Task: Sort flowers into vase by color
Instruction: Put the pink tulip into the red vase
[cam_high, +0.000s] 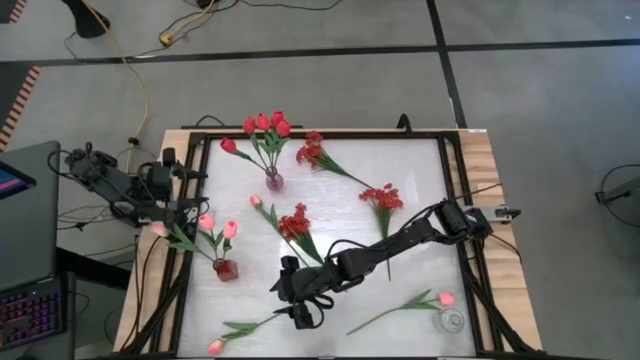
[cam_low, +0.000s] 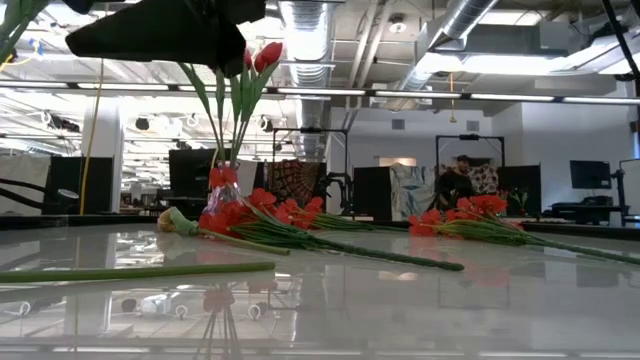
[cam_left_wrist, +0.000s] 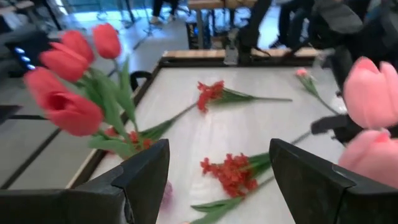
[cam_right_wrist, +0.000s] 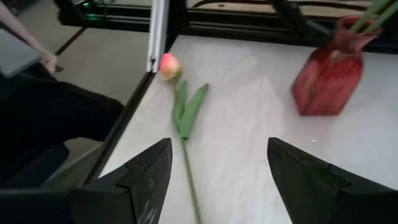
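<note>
Red tulips (cam_high: 265, 125) stand in a purple vase (cam_high: 274, 181) at the far left. Pink tulips (cam_high: 218, 225) stand in a red vase (cam_high: 226, 269) at the left. One loose pink tulip (cam_high: 215, 346) lies by the near left corner. My right gripper (cam_high: 300, 312) hovers open over its stem (cam_right_wrist: 186, 155), touching nothing. My left gripper (cam_left_wrist: 217, 162) is open at the table's left edge (cam_high: 185, 200), between the two bouquets. Three red sprays (cam_high: 297, 222) (cam_high: 312, 150) (cam_high: 383, 197) and two more pink tulips (cam_high: 258, 203) (cam_high: 445, 298) lie flat on the table.
A clear glass vase (cam_high: 451, 321) stands at the near right corner. A black frame (cam_high: 190, 250) runs along the table's edges. A monitor and keyboard (cam_high: 30, 260) sit left of the table. Bare white tabletop (cam_high: 400, 260) lies between the flowers in the middle.
</note>
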